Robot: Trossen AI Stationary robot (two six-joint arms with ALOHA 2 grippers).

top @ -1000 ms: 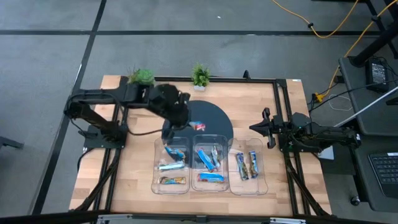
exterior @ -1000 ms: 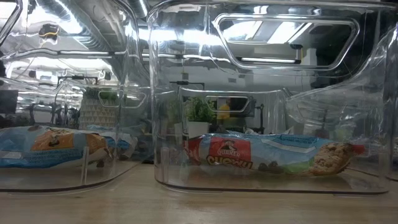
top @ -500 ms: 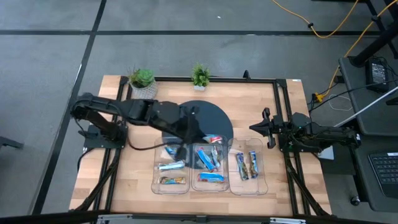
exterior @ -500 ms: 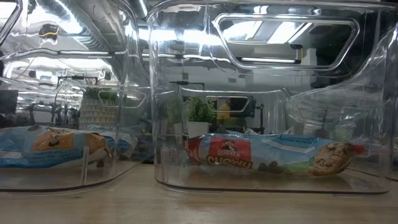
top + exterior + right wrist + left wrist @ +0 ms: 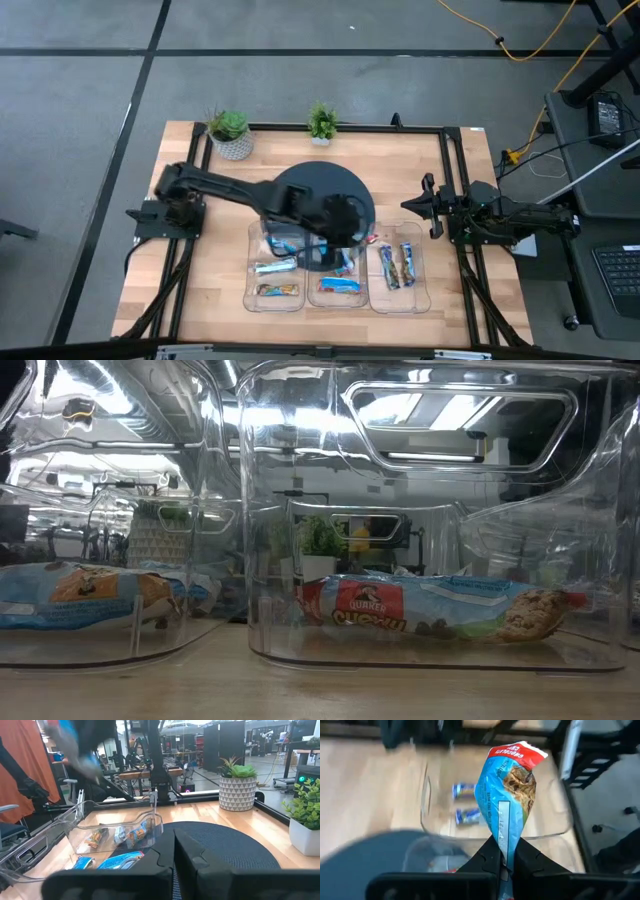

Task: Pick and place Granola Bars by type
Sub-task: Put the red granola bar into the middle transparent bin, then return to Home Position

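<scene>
My left gripper (image 5: 356, 232) reaches from the table's left over the middle tray (image 5: 338, 290). It is shut on a blue granola bar (image 5: 507, 795) with a red end. The left tray (image 5: 275, 295) and the middle tray each hold several bars, and two bars (image 5: 395, 265) lie flat in the right tray. In the low view, a bar (image 5: 440, 610) lies on a tray floor. My right gripper (image 5: 425, 205) waits shut at the table's right side. My left gripper pinches the blue bar by its near end (image 5: 503, 851) between its two fingers (image 5: 526, 859). It comes slanting down from the table's left, and the bar sticks out lengthwise past the fingertips, red end farthest out. The bar is lifted clear above the trays.
A dark round mat (image 5: 325, 190) lies on the wooden table behind the trays. Two potted plants (image 5: 232, 132) (image 5: 322, 124) stand at the far edge. A black frame (image 5: 455, 190) runs around the table.
My left gripper has carried the bar toward the table's front and right, from above the mat's left part to above the middle tray, sinking a little and rolling at the wrist. The bar has stayed in the shut fingers, clear of everything.
</scene>
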